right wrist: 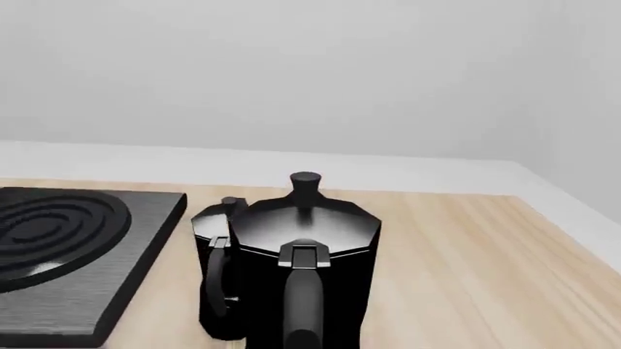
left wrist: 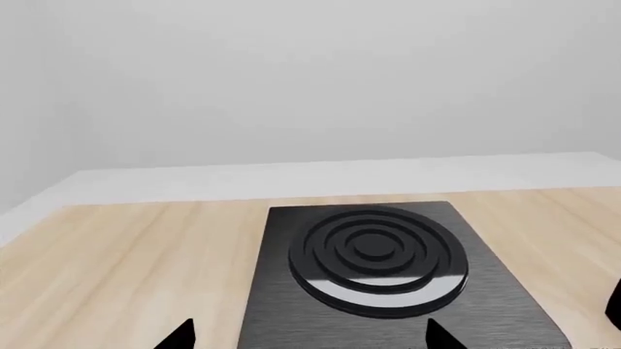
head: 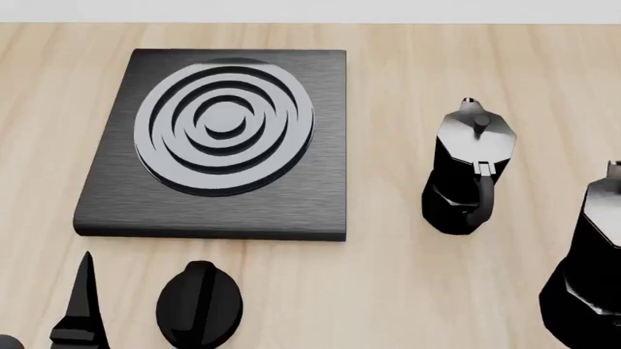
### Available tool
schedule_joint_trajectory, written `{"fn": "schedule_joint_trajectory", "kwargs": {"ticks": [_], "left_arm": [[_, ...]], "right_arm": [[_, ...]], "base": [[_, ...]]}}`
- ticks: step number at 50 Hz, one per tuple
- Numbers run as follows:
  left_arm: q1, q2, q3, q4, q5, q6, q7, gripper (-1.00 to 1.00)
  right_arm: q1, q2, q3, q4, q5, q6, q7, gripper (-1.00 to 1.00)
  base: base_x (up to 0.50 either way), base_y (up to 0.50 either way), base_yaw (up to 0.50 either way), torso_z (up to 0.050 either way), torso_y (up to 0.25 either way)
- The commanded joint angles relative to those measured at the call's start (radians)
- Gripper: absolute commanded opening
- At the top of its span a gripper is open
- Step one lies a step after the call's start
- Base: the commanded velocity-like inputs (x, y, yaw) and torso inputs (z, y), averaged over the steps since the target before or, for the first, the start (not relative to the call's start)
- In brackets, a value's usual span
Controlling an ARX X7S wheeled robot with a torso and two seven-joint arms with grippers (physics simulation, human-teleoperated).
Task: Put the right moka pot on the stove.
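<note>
Right moka pot (right wrist: 305,254) upright on wooden table (right wrist: 466,269), second pot (right wrist: 215,247) just behind, stove (right wrist: 68,247) beside

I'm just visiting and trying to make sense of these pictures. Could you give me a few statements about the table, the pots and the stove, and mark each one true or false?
1. Two black coffee pots stand on the wooden table. True: the right pot is at the edge of the head view, the other pot is nearer the stove.
2. A pot already sits on the burner. False: the ringed burner is bare.
3. A round black knob lies in front of the stove. True.
4. The pots lie tipped on their sides. False: both stand upright.
5. A gripper is holding the right pot. False: nothing grips it; the right wrist view only looks at its handle.
</note>
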Motion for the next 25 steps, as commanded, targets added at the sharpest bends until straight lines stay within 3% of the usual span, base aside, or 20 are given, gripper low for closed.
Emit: {"fn": "schedule_joint_trajectory", "kwargs": {"ticks": [1,25], "left_arm": [[-0.005,-0.003,-0.001,0.003,-0.009,-0.007,-0.005,1.00],[-0.002,-0.008,0.009,-0.002,0.001,0.002,-0.012,1.00]], "right_arm": [[-0.048,-0.028,0.013,-0.079,-0.036,-0.021,-0.020,-1.00],[-0.069,-0.049,-0.119,-0.181,-0.113,-0.035,-0.063,-1.00]], "base": [[0.00,0.00,0.00,0.000,0.000],[0.00,0.00,0.00,0.001,0.000]]}}
